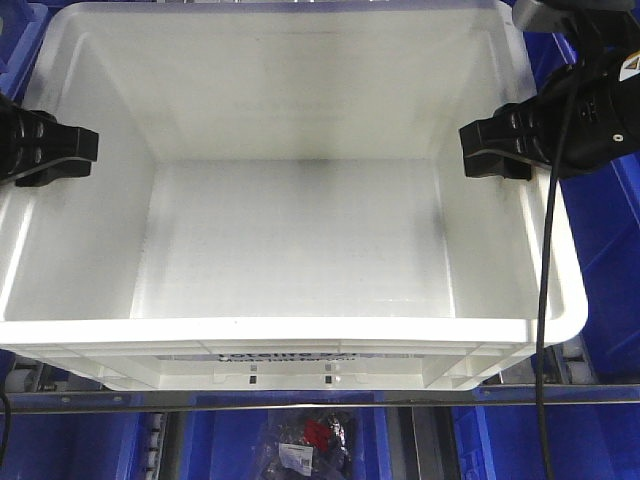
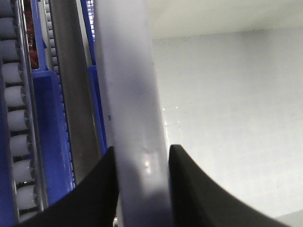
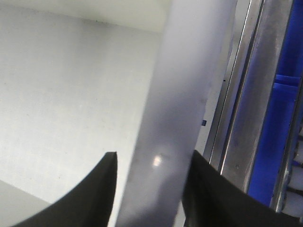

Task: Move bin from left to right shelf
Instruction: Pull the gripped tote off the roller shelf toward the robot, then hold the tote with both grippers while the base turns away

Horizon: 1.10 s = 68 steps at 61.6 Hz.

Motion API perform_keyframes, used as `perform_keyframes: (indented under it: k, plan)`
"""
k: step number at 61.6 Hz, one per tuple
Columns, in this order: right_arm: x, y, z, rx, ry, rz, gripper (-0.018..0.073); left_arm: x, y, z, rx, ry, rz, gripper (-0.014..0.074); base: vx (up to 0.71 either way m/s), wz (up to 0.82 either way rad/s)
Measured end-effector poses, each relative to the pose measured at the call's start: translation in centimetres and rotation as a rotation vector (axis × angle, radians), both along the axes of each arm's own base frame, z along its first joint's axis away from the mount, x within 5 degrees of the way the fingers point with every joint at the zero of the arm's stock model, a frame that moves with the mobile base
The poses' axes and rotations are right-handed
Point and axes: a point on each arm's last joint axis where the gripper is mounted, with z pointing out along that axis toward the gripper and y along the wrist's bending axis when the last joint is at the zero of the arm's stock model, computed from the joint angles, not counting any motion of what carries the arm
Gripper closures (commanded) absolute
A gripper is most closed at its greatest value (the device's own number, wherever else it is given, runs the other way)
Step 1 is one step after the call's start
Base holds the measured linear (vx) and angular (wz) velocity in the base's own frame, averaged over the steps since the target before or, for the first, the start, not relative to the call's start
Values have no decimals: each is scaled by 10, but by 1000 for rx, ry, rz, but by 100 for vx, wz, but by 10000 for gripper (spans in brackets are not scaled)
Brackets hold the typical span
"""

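You cannot read the black print [image 1: 290, 355] on the near wall of the large white rectangular plastic bin [image 1: 300, 330]: it is blurred and half tucked under the rim. Below the bin, a clear bag [image 1: 310, 440] holds something red and black too small to name. At the bin's left side the black left gripper [image 1: 80, 150] is cut by the front view's edge, and the blue plastic bins [image 1: 600, 260] behind the bin's right side are mostly hidden.

1. The blocky matte-black plastic left gripper [image 1: 82, 150] has a stepped, ridged body and smooth curved black fingers [image 2: 92, 198].
2. The blocky matte-black plastic right gripper [image 1: 482, 150] is built the same.
3. A thin black cable [image 1: 543, 320] trails from the right arm.
4. A small white-and-yellow label [image 1: 631, 68] marks its housing.
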Motion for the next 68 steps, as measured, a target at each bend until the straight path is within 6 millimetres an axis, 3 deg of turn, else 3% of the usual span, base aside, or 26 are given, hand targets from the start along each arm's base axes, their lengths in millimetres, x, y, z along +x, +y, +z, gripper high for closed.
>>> perform_keyframes:
  k: [68]
  plan:
    - [0, 0, 0, 0, 0, 0, 564, 0, 0, 0, 0, -2, 0, 601, -9, -3]
